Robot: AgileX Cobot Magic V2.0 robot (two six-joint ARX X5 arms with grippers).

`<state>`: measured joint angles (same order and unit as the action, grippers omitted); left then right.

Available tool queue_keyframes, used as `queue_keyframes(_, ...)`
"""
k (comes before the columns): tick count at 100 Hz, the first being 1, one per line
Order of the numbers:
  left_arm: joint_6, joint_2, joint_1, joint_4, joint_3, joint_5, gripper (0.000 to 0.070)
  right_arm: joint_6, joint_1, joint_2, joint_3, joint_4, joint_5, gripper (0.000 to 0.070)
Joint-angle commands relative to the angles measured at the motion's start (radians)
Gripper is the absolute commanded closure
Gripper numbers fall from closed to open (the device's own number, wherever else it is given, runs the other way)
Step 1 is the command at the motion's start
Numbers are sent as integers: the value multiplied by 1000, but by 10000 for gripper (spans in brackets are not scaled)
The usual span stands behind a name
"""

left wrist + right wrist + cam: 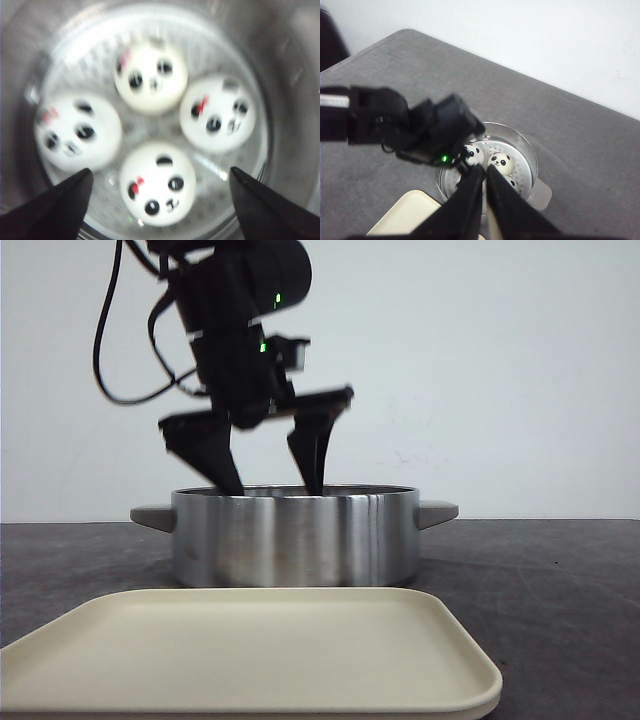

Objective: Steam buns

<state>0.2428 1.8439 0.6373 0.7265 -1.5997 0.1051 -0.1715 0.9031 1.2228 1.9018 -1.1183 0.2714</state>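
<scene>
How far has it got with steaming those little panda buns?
All four buns already sit on the perforated rack inside the steel pot, and the cream tray in front is bare. The left end effector hangs open over the pot, gripping nothing. No lid is visible, so covering and heating probably remain.

Left end effector (276, 485) points down, fingers spread; right end effector (485, 172) closed.

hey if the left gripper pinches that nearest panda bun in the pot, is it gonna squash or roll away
The nearest bun looks smooth and puffy, so it would probably dent under a hard pinch. Its domed shape may let it slip from the left gripper, whose fingers stand open on either side of it. It sits on the flat perforated steamer rack, so rolling seems unlikely.
</scene>
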Motion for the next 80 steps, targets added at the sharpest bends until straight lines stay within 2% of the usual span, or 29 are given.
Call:
queue_keyframes(1, -20, -27, 4, 15, -63, 31, 218, 8, 11, 14, 14, 10, 27, 696)
queue_keyframes(15, -29, -179, 4, -38, -81, 33, 416, 11, 11, 14, -11, 20, 80, 695)
queue_keyframes(25, -84, -320, 5, -45, -81, 33, 594, 15, 11, 14, -40, 19, 90, 695)
queue_keyframes(36, -136, -481, 7, -12, -81, 33, 681, 15, 11, 8, -98, 61, 95, 695)
queue_keyframes(47, -149, -626, 7, 50, -80, 33, 686, 15, 21, -4, -184, 152, 78, 695)
queue_keyframes(60, -151, -774, 7, 126, -80, 33, 686, 19, 37, -10, -306, 317, -2, 695)
queue_keyframes(80, -150, -965, 7, 251, -37, 53, 686, 87, 63, -10, -499, 679, -184, 695)
